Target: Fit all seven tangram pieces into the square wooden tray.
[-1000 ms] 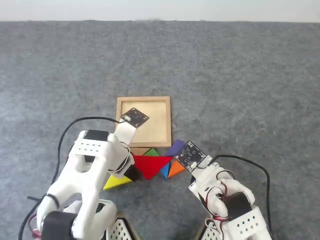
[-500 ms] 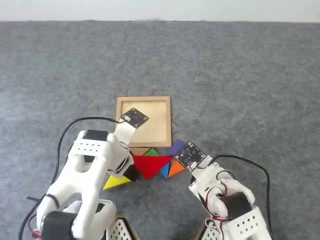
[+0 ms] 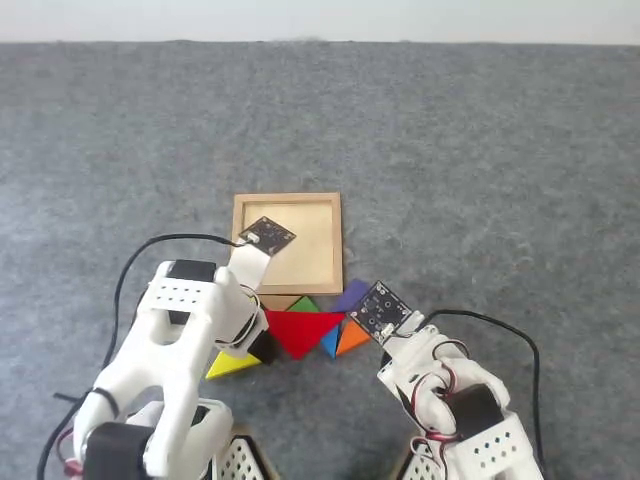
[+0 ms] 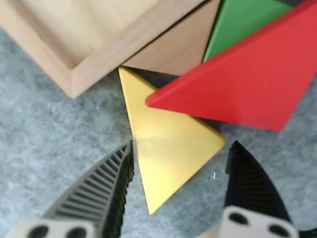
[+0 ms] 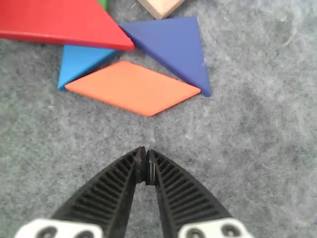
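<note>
High view: the left arm (image 3: 185, 330) stands at the left of the grey table (image 3: 480, 160), its wrist over the near left corner of the tray (image 3: 287, 199). The yellow triangle (image 3: 232, 364) lies flat on the table just beside that arm. The other pieces lie in a tight cluster outside the tray along its near edge: a plain wood piece (image 3: 278, 301), a green piece (image 3: 304, 303), the big red triangle (image 3: 300, 328), then a blue triangle (image 3: 329, 343), an orange parallelogram (image 3: 352, 337) and a purple triangle (image 3: 352, 294). The right arm (image 3: 450, 395) stands at the right, near the orange piece.

In the left wrist view the left pincer (image 4: 182, 148) is spread wide, one finger on each side of the yellow triangle (image 4: 163, 163), gripping nothing. The red triangle's (image 4: 247, 84) tip overlaps the yellow's edge, and the tray's corner (image 4: 114, 59) is close by.

In the right wrist view the right pincer (image 5: 145, 166) is closed tight on nothing, over bare table near the orange parallelogram (image 5: 131, 88), which touches the blue (image 5: 79, 59) and purple (image 5: 173, 47) triangles.
</note>
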### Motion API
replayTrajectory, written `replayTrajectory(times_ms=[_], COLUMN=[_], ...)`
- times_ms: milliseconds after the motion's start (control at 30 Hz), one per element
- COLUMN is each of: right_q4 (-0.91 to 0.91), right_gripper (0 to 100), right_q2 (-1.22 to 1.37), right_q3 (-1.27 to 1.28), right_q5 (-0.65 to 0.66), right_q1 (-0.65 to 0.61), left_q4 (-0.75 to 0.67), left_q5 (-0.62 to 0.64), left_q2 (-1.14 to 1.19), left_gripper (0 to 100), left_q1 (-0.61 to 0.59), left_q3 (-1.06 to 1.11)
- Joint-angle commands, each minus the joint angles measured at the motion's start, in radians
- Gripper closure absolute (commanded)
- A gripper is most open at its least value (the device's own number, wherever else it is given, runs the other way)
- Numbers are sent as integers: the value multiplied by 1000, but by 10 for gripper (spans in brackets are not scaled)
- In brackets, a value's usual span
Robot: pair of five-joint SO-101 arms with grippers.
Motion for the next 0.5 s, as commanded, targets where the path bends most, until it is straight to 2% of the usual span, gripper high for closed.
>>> replayTrajectory(times_ms=[0,233,467], right_q4=[2,2,2], right_gripper=[991,991,991], right_q2=[-19,-19,-19], right_q3=[17,17,17], right_q5=[-9,-9,-9], right_q1=[-7,-7,-7], left_q4=[14,-26,-38], left_q5=[57,121,43], left_q2=[2,2,2], left_gripper=[702,708,715], left_q1=[32,110,-64], left_q3=[-31,-12,8])
